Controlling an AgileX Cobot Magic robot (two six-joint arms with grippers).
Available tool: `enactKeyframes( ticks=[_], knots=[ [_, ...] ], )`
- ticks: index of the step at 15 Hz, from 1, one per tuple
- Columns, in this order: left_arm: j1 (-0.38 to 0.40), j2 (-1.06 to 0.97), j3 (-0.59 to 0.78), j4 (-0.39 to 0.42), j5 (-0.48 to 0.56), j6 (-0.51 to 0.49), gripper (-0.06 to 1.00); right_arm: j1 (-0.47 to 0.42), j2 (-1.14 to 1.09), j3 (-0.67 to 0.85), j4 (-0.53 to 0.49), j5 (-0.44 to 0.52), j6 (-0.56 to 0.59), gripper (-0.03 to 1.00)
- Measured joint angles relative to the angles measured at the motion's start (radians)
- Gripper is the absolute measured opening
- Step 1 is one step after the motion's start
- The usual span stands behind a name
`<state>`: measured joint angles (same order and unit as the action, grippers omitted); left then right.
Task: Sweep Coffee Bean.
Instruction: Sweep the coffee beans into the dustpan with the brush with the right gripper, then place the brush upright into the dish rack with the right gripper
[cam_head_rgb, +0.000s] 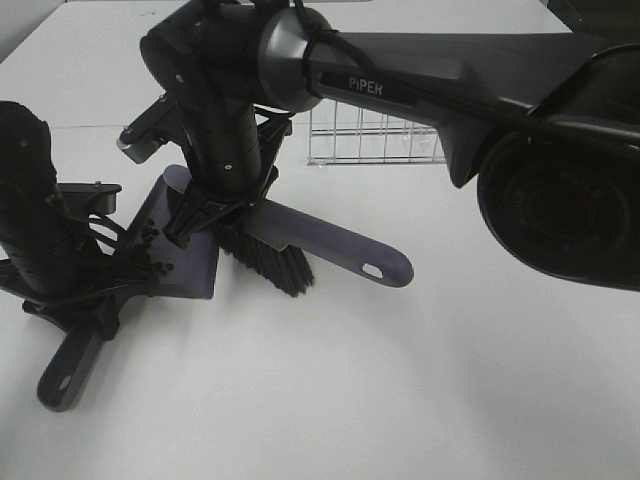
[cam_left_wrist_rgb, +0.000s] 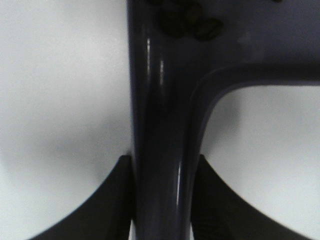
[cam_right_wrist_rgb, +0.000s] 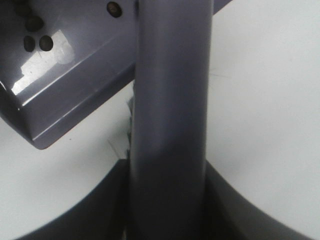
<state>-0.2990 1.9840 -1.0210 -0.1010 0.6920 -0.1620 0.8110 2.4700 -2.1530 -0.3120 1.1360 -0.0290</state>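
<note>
A grey dustpan (cam_head_rgb: 190, 250) lies on the white table at the left, its handle (cam_head_rgb: 68, 370) pointing toward the near edge. Several coffee beans (cam_head_rgb: 150, 252) rest inside the pan. My left gripper (cam_head_rgb: 85, 300) is shut on the dustpan handle (cam_left_wrist_rgb: 160, 125), with coffee beans (cam_left_wrist_rgb: 187, 22) just past it. My right gripper (cam_head_rgb: 215, 205) reaches across the middle and is shut on the grey brush handle (cam_right_wrist_rgb: 170, 100). The brush's black bristles (cam_head_rgb: 272, 262) sit at the pan's right edge. A dustpan corner (cam_right_wrist_rgb: 60, 80) holding coffee beans (cam_right_wrist_rgb: 37, 40) shows beside the brush handle.
A wire basket (cam_head_rgb: 375, 145) stands on the table behind the brush. The brush handle's free end (cam_head_rgb: 380, 268) points to the right. The right arm's links (cam_head_rgb: 450, 70) cross over the upper right of the table.
</note>
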Motion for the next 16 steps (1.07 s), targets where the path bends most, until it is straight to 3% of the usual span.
enactKeyframes(
  ticks=[2, 4, 6, 12, 16],
  knots=[
    [0.000, 0.000, 0.000, 0.000, 0.000, 0.000, 0.26, -0.008, 0.006, -0.081, -0.087, 0.074, 0.043, 0.35],
    [0.000, 0.000, 0.000, 0.000, 0.000, 0.000, 0.26, -0.032, 0.009, -0.156, -0.174, 0.082, 0.071, 0.35],
    [0.000, 0.000, 0.000, 0.000, 0.001, 0.000, 0.26, -0.049, -0.004, -0.183, -0.188, 0.083, 0.072, 0.35],
    [0.000, 0.000, -0.001, -0.001, 0.003, 0.000, 0.26, -0.167, -0.129, -0.183, -0.118, 0.087, 0.072, 0.35],
    [0.000, 0.000, -0.001, -0.001, 0.003, 0.000, 0.26, -0.326, -0.249, -0.150, -0.031, 0.087, 0.070, 0.35]
  ],
)
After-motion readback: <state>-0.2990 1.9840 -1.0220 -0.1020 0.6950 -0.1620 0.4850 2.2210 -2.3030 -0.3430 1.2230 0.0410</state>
